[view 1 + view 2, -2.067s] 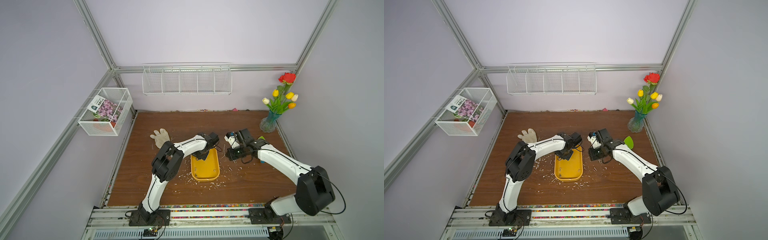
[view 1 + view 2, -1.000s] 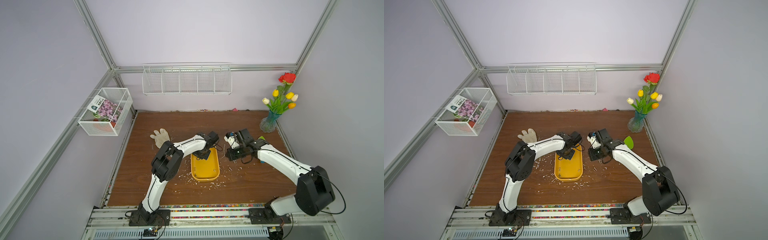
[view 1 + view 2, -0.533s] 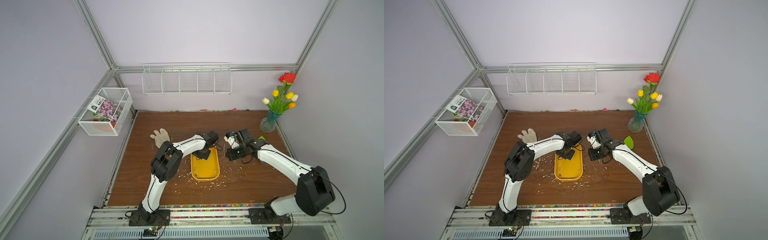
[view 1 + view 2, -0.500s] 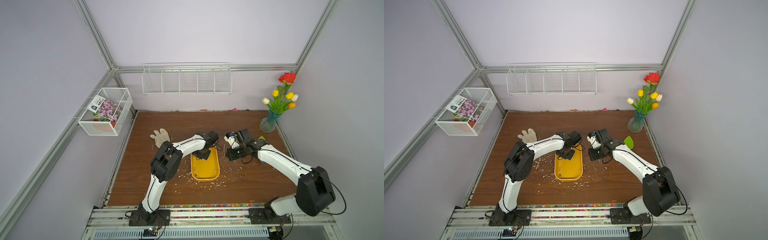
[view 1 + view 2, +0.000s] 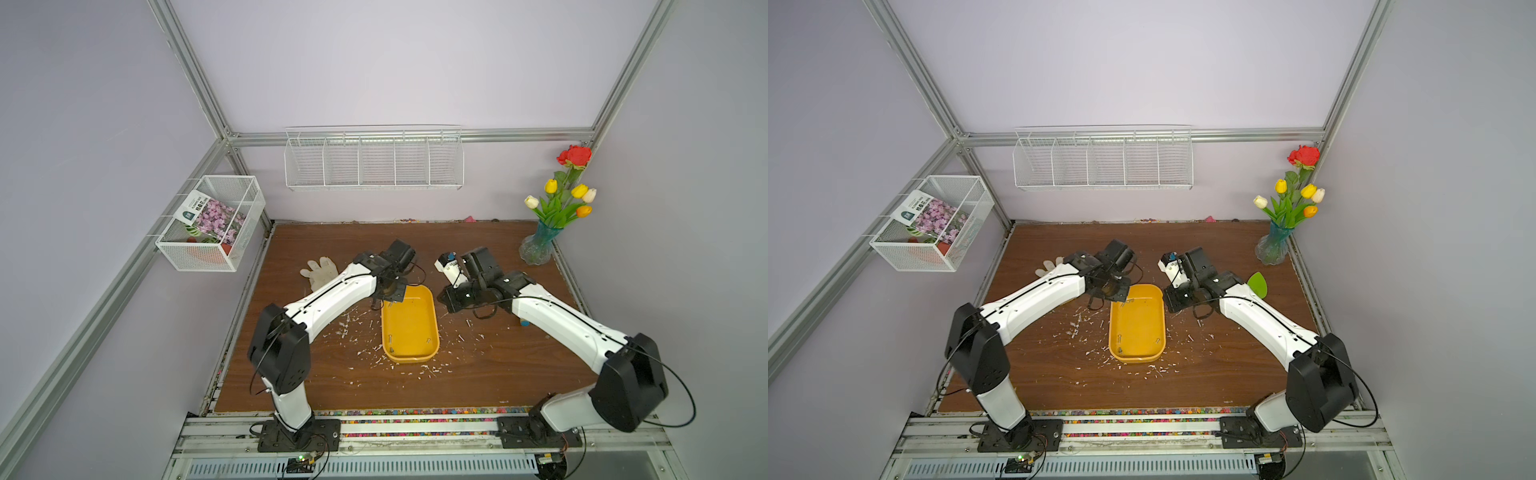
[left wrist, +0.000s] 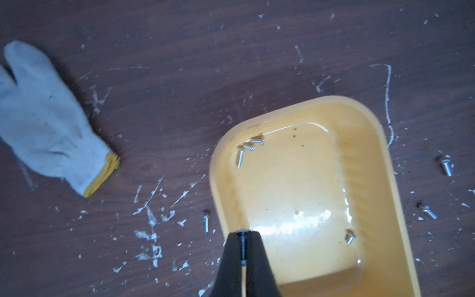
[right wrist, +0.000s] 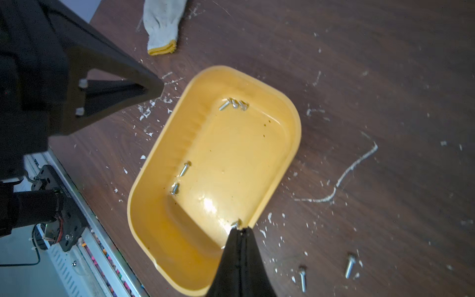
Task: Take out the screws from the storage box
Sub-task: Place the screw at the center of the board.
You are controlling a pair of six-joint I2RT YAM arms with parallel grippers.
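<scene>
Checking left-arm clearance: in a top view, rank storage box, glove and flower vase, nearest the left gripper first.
From the left gripper:
1. storage box, right next to it.
2. glove, to its left.
3. flower vase, back right corner.

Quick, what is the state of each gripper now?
Left gripper: closed on a screw, at the storage box rim.
Right gripper: closed, apparently empty; another screw lies at its tip.

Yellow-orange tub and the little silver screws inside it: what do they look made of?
Yellow-orange rounded rectangular tub: likely plastic, smooth and glossy, with bright glare on its floor. Small silver-grey screws: probably metal, shiny, catching light along their shafts.
</scene>
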